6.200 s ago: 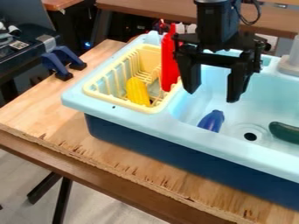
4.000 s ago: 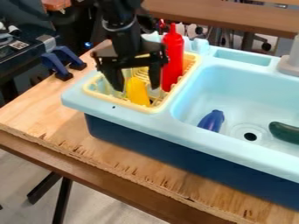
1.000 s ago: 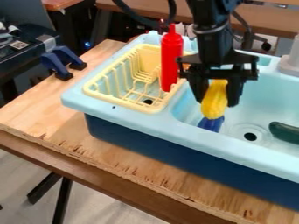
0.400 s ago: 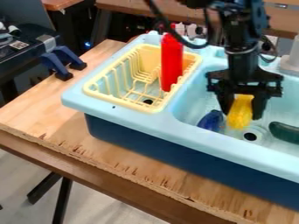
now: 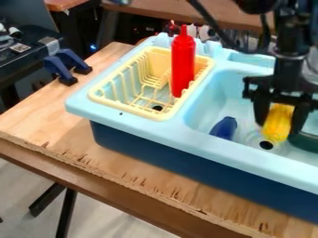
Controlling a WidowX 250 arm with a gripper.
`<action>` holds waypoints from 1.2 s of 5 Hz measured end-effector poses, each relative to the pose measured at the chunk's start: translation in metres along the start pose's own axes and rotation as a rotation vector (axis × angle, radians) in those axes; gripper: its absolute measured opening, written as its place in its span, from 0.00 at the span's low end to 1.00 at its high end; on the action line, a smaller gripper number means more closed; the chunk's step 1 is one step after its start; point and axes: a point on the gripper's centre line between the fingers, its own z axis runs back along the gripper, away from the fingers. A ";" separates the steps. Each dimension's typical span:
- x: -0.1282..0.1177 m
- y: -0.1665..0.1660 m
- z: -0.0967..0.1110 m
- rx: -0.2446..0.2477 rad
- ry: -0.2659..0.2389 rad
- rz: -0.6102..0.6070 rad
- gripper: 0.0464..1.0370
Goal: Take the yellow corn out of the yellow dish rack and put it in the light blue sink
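Surface (image 5: 37,123), pale wood grain with a rough, splintered front edge. Toy sink unit (image 5: 205,144), smooth and plastic-looking, light blue above, dark blue below, rounded basin; spans from eleven to four o'clock. Robot arm (image 5: 288,60), black, entering at one o'clock; its cable loops across the sink's far rim. Dish rack (image 5: 121,105), pale yellow, slim curved bars, towards twelve o'clock. Gripper (image 5: 279,130), black, at three o'clock, low over the basin; jaws clamped on the toy corn (image 5: 279,120) from both sides, covering its edges. Bottle (image 5: 182,62), glossy red cylinder with tapered nozzle, upright at the rack's right part, blocking sight of some bars. Clamps (image 5: 61,69), two, dark blue with black feet, at ten o'clock. Dark green vegetable (image 5: 304,142), rounded, smooth, at four o'clock from the corn, partly hidden by the jaws. Corn itself: yellow, elongated, bumpy, tilted, inside the basin's outline; contact with the floor cannot be told. Blue-purple vegetable (image 5: 224,128), plump, smooth, in the basin at nine o'clock from the corn. Drain (image 5: 266,145), round and dark, just by the corn's lower end.
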 end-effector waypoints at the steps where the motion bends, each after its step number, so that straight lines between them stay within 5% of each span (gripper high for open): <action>1: -0.002 0.012 -0.007 -0.002 0.031 0.055 0.96; 2: -0.014 0.028 -0.017 0.001 0.064 0.103 0.97; 3: -0.020 0.029 0.001 -0.022 0.011 0.101 0.97; 5: -0.033 0.019 0.065 -0.065 -0.171 0.056 0.96; 6: -0.049 0.023 0.084 -0.042 -0.172 0.049 0.96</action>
